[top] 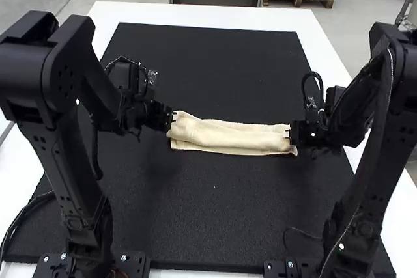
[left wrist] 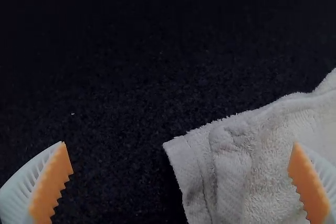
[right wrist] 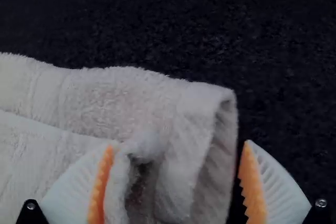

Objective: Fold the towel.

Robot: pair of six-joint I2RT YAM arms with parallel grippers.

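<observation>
A towel (top: 228,136) lies on a black mat (top: 215,213) atop a white table (top: 111,11), folded into a long, narrow strip between two robot arms. The left gripper (top: 172,117) is at one end and the right gripper (top: 290,135) at the other. The left is released, its fingers spread and clenching nothing; the right is closing on the towel's end.

The job looks well along. At least one lengthwise fold appears to be made, though how many layers lie in the strip I cannot tell. Left to do, by my reading, is tidying that fold and perhaps doubling the strip end to end, as neither end has been brought over to the other.

The high view gives the whole strip, with a lower layer peeking out along the side nearer the arms' bases. The right wrist view adds what is hard to make out from above: a gaping fold at the towel's end, and a raised, bunched lip beside one orange pad (right wrist: 100,187), with cloth between the closing fingers. The left wrist view shows a stitched corner and the layered end, one pad (left wrist: 51,182) over bare mat and the other by the cloth.
</observation>
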